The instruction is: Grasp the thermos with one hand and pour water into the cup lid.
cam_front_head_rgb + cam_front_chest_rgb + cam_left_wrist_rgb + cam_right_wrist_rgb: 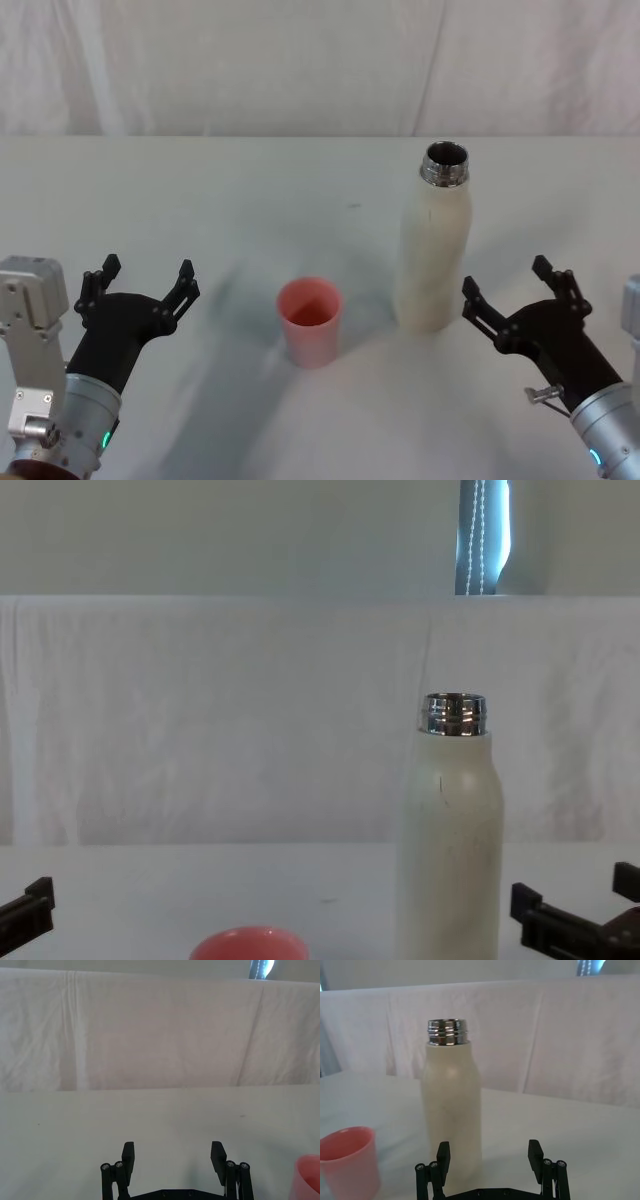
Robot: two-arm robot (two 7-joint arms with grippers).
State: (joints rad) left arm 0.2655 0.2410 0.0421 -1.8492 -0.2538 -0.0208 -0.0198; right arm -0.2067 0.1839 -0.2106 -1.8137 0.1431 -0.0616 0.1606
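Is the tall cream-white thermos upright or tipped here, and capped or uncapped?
Upright and uncapped: the tall cream-white thermos stands on its base on the white table, its silver threaded neck bare and open at the top.

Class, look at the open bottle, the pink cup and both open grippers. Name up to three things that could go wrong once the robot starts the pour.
1. The thermos is tall, narrow and uncapped; a nudge from the open right gripper beside it could tip it and spill.
2. The cup lid is small and stands free, so a tilted stream could miss it or knock it over.
3. The open left gripper sits away from the cup, not steadying it.
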